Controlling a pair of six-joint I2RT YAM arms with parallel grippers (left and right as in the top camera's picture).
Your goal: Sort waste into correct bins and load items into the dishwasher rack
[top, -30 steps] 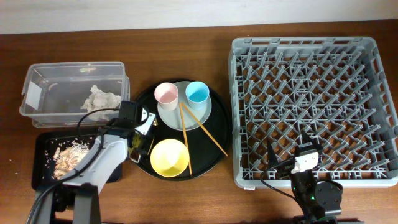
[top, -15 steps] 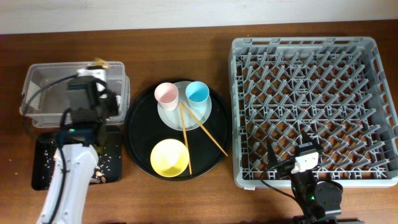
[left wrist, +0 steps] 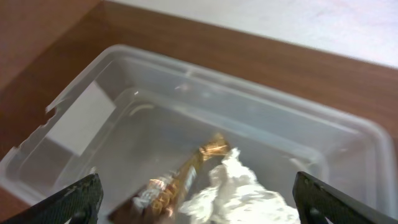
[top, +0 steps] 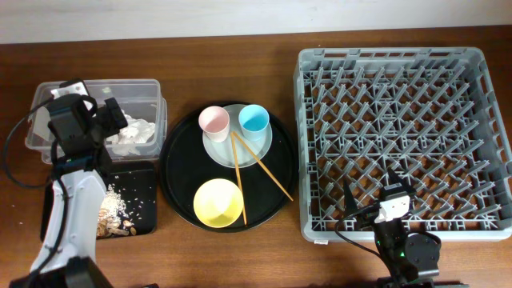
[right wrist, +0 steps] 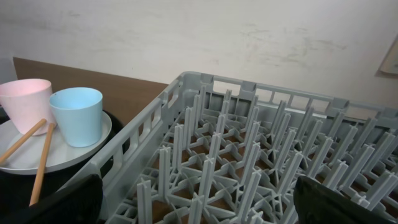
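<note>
My left gripper (left wrist: 202, 200) stands open over the clear tub (top: 96, 85), nothing between its fingers. Under it in the tub (left wrist: 93, 118) lie the brown-gold wrapper (left wrist: 180, 182) and the white tissue (left wrist: 239, 194); from overhead only the tissue (top: 134, 134) shows. The black tray (top: 142, 178) beside the tub holds food scraps (top: 114, 214). On the round tray (top: 178, 164) sit the pink cup (top: 214, 121) and blue cup (top: 254, 120) on the plate (top: 226, 150), with the yellow bowl (top: 218, 202) and two chopsticks (top: 239, 182). My right gripper (right wrist: 199, 205) is open over the near edge of the rack (top: 404, 136).
In the right wrist view the pink cup (right wrist: 25, 96), blue cup (right wrist: 76, 113), plate (right wrist: 65, 150) and chopsticks (right wrist: 42, 163) lie left of the rack wall (right wrist: 146, 121). The rack's upright pegs fill the right half of the table. A wall stands behind.
My left arm swung from the round tray's left edge up and back to the clear tub, and its jaws opened. The wrapper now lies in the tub. The right arm is unmoved.
</note>
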